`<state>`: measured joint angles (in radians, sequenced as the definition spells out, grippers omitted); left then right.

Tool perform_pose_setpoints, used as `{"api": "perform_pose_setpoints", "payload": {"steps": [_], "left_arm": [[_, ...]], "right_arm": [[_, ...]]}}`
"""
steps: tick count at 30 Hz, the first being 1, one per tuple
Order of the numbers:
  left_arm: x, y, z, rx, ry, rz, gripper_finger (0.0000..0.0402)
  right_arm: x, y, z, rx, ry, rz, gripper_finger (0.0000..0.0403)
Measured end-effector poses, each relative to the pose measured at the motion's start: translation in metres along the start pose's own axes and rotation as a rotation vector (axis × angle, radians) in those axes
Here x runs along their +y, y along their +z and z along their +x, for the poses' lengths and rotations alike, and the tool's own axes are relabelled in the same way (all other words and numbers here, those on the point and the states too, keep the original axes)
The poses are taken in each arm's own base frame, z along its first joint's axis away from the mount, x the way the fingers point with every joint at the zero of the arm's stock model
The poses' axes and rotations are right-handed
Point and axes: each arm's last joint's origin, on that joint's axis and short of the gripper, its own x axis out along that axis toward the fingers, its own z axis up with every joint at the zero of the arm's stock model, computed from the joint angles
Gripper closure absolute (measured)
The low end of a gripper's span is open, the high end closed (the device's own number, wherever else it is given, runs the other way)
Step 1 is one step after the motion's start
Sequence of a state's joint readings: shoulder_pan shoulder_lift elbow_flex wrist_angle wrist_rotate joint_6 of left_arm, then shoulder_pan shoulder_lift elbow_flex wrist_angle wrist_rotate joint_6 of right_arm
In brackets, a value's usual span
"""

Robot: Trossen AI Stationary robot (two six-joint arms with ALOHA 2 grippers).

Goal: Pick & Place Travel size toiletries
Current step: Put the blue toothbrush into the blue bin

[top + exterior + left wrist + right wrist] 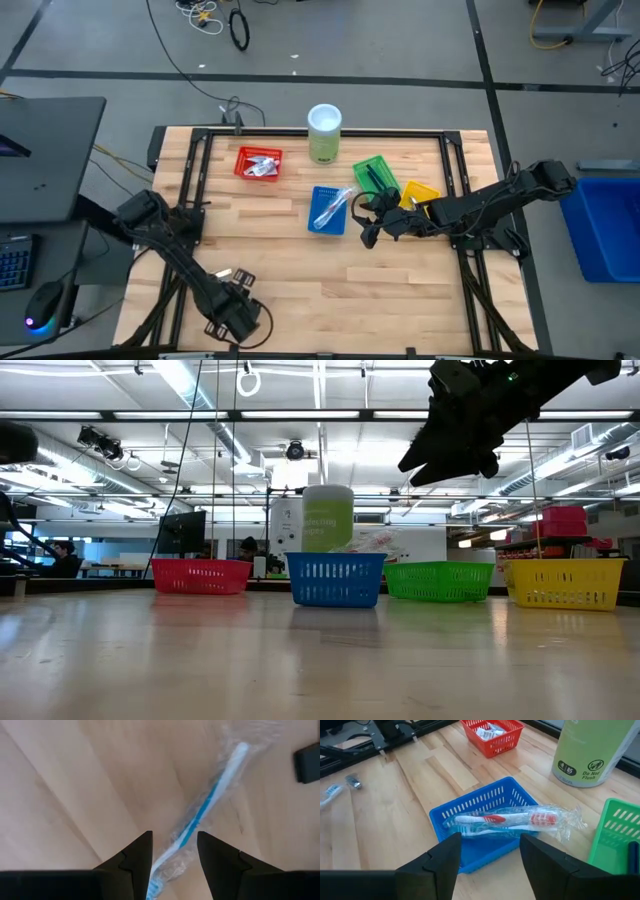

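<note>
A blue-and-white toothbrush (210, 800) in clear wrap lies flat on the wood near the table's front left. My left gripper (174, 855) points down over it, open, one finger on each side of its lower end; I see no touch. My right gripper (490, 855) hangs open and empty above the near rim of the blue basket (485, 802). A wrapped red-and-white toothbrush (510, 817) lies across that basket, its wrap end past the rim. In the high view the left gripper (233, 303) is at the front left and the right gripper (370, 228) beside the blue basket (328, 210).
A red basket (258, 163) holds silvery sachets. A green basket (375, 175) and a yellow basket (420, 193) stand right of the blue one. A tall pale-green canister (324, 133) stands at the back. A small dark item (306, 762) lies near the toothbrush.
</note>
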<state>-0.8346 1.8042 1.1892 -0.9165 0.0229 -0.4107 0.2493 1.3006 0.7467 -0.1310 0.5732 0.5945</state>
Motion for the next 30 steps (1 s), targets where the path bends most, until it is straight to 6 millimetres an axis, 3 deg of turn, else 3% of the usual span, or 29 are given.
{"api": "perform_pose_setpoints", "payload": {"steps": [5, 11, 19, 30], "left_arm": [[-0.006, -0.002, 0.001, -0.001, -0.012, 0.044, 0.0240], [-0.014, 0.004, 0.018, 0.016, -0.059, 0.060, 0.0240], [-0.014, 0.006, 0.029, 0.009, 0.020, 0.048, 0.0242], [-0.006, 0.015, 0.027, -0.026, 0.023, -0.029, 0.0358]], "right_arm": [[0.000, 0.000, 0.000, 0.000, 0.000, 0.000, 0.0187], [0.000, 0.000, 0.000, -0.001, 0.000, 0.001, 0.0193], [0.000, 0.001, 0.000, -0.005, 0.003, 0.004, 0.0199], [0.000, 0.001, 0.000, -0.005, 0.003, 0.002, 0.0195]]}}
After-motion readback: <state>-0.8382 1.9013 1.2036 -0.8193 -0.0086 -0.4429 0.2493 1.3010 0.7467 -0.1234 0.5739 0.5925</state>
